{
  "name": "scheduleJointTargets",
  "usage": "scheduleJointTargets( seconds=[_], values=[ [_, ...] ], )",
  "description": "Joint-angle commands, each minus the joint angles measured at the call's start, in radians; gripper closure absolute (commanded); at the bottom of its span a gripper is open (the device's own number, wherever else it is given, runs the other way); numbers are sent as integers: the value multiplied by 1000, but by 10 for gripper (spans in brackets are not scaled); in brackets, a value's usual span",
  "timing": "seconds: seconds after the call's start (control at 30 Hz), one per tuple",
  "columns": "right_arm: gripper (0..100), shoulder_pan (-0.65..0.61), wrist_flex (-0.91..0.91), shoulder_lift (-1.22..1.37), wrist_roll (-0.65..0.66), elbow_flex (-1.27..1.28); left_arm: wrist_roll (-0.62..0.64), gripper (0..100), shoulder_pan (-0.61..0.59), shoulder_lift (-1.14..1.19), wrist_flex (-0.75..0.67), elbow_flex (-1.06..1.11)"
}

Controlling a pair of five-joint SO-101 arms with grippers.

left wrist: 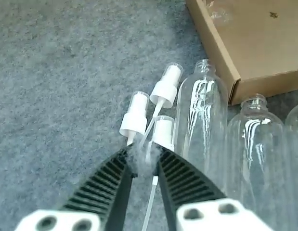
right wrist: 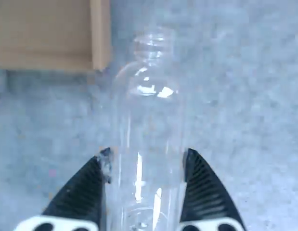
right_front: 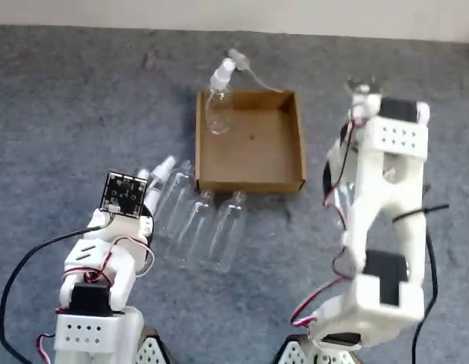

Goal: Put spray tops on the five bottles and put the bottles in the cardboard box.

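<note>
Three white spray tops lie on the grey carpet beside three clear uncapped bottles lying side by side. My left gripper is low over the tops' thin tubes, open by a narrow gap, with one tube running between its fingers. My right gripper is shut on another clear uncapped bottle near the box's corner; its fingers press both sides. In the cardboard box a bottle with a spray top leans at the far left corner. A loose spray top lies behind the box.
The three lying bottles rest against the box's near wall. The left arm stands at the front left, the right arm at the front right. Grey carpet stretches open to the left.
</note>
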Motion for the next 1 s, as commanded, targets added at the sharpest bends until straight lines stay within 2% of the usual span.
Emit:
scheduleJointTargets(
  seconds=[0.0,0.1,0.2,0.27,0.37,0.47,0.53,0.7,0.83,0.97],
  values=[
    [995,8,-275,-96,31,266,-9,995,-10,-8,-21,-5],
    [995,12,-509,-97,32,433,-9,995,-10,-8,-21,-2],
    [983,36,-631,-97,49,492,-9,995,-10,-8,-21,-2],
    [922,54,-634,-96,84,495,-9,995,-10,-8,-21,-2],
    [779,62,-619,-101,89,493,-9,995,-10,-8,-21,-2],
    [668,71,-513,-104,180,489,-9,995,-10,-8,-21,-2],
    [657,68,-450,-116,207,435,-9,995,-10,-8,-21,-2],
    [678,36,-375,-162,160,214,-9,995,-10,-8,-21,-2],
    [678,-77,-340,-116,89,12,-9,995,-7,-8,-21,-2],
    [678,-191,-417,50,-3,-180,-9,995,-5,-8,-21,-1]
  ],
)
